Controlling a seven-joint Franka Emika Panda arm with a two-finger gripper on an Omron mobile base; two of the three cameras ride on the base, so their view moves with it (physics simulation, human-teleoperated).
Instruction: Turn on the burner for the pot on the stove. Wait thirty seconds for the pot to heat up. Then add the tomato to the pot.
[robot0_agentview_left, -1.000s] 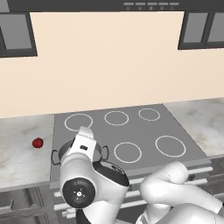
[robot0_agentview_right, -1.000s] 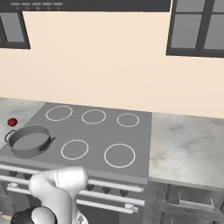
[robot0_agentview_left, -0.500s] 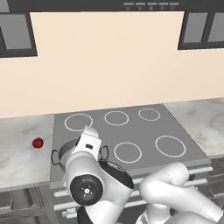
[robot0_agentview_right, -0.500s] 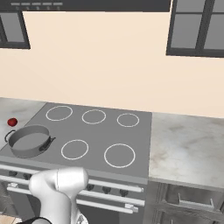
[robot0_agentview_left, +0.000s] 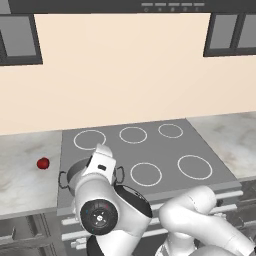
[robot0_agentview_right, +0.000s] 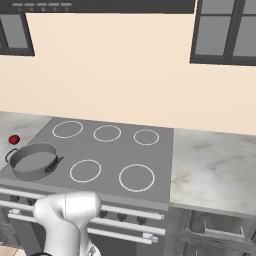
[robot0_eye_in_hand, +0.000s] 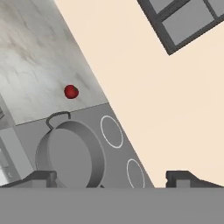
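Gripper (robot0_eye_in_hand: 111, 177): two dark fingertips spread wide, holding nothing | Hidden: white arm covers much of the low round grey metal pot (robot0_agentview_left: 75, 172) in left base view | Pot: near-left burner of flat grey white-ringed stove (robot0_agentview_right: 115, 152), just beyond fingertips | Small round red tomato (robot0_eye_in_hand: 71, 92): marbled counter (robot0_eye_in_hand: 30, 57), left of stove, beyond pot.
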